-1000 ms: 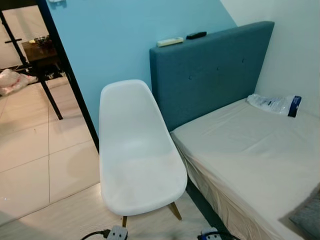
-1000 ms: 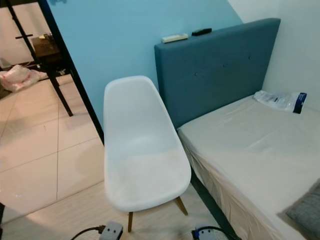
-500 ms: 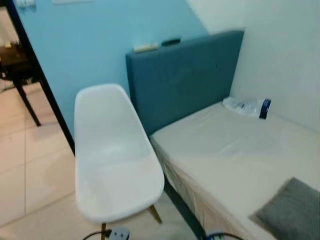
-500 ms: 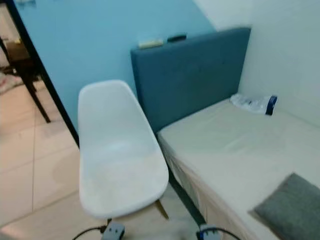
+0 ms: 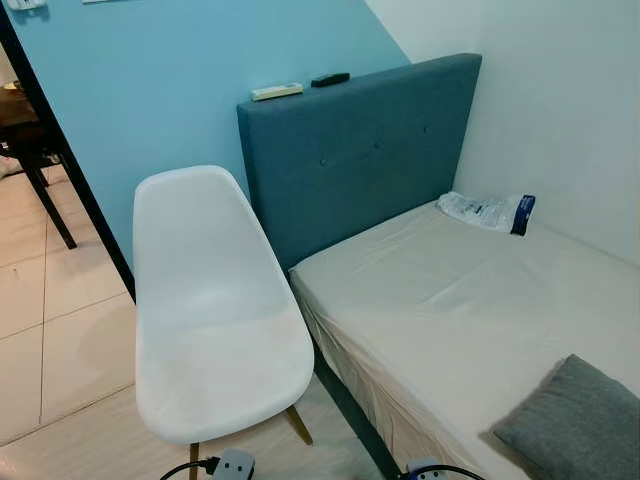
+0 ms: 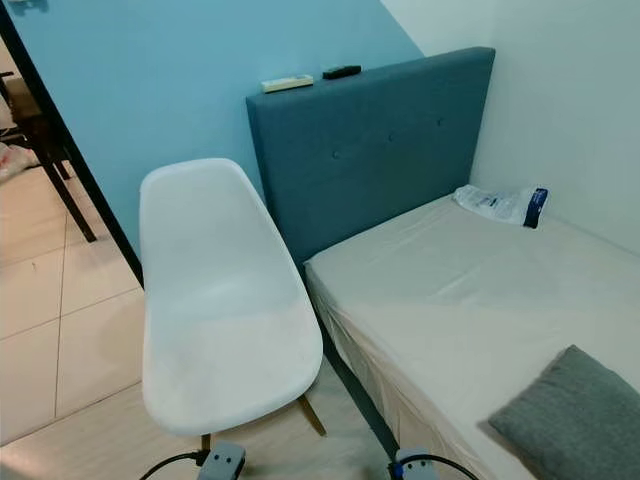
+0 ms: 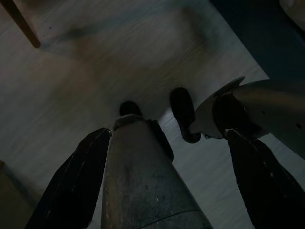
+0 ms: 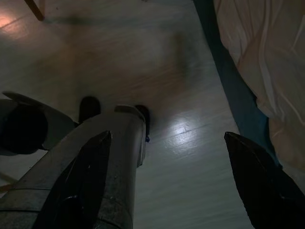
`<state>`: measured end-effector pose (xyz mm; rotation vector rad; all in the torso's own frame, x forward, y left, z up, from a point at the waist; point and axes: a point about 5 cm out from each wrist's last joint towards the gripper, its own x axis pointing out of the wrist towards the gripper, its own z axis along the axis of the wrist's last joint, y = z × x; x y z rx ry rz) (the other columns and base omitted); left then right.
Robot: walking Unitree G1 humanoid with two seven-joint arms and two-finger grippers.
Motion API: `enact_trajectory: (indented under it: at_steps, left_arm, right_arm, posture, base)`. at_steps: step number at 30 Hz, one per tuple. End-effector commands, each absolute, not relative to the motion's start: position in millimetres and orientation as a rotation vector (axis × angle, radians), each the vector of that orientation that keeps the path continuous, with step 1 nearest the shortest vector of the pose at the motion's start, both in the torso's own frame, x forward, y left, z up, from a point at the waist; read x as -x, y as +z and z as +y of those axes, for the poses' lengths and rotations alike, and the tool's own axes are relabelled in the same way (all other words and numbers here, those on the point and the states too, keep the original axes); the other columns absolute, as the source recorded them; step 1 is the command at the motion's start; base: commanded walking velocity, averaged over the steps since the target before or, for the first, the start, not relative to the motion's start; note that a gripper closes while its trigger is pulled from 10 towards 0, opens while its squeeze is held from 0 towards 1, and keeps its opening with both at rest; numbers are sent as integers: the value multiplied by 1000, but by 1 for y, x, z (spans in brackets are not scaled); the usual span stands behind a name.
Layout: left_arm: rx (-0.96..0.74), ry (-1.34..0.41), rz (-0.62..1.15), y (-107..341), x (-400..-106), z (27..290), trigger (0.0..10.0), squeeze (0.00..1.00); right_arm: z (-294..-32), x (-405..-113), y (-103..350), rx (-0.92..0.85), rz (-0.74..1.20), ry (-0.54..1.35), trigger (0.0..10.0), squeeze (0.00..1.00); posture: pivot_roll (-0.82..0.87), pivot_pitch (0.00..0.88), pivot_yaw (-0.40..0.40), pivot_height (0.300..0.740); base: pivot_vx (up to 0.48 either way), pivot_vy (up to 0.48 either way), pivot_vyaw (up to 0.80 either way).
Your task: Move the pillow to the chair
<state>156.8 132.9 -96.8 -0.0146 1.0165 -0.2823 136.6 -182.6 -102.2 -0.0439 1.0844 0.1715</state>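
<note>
Standing at the bed's long side, head camera angled down. Pillow [image 6: 572,418], grey, lies flat on the bed [image 5: 450,320] at its near end, well apart from the headboard [image 5: 360,155], partly cut off by the frame edge; untouched, so I judge the pick has not begun. Chair [image 5: 205,320], white shell seat on wooden legs, stands just beside the bed on my left, its back toward the blue wall [image 5: 150,80], seat bare and facing me, which I read as an easy drop target: a short carry leftward from pillow to seat. A plastic packet [image 5: 488,211] lies on the sheet near the headboard, out of the way. 2 remotes [image 5: 295,87] rest along the headboard's top edge. The grey boxes with cables at the frame's lower edge are parts of my own arms. Both arms are moving, pointing at the floor. Left gripper [image 7: 167,181] hangs released, its 2 fingers spread wide over the robot's leg and foot, nothing between them. Right gripper [image 8: 169,176] likewise released, fingers apart, the bed's edge alongside. Next, in my view: turn right toward the pillow, then reach with both arms, since a soft, wide cushion will likely sag from a 1-sided pinch.
</note>
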Motion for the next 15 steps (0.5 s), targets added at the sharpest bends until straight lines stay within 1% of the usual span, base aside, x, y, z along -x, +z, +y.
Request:
enact_trajectory:
  at_steps: [1,15]
  left_arm:
    - [20,-258,1005,-95,-162,136,10000,0]
    - [30,-244,1004,-95,-162,135,10000,0]
  right_arm:
    - [-179,-125,-107,52,1135,199,10000,0]
    - [-178,-124,-107,51,1136,201,10000,0]
  posture:
    - [-47,4,18,740]
    - [-44,9,14,740]
  base:
    - [0,0,0]
    - [0,0,0]
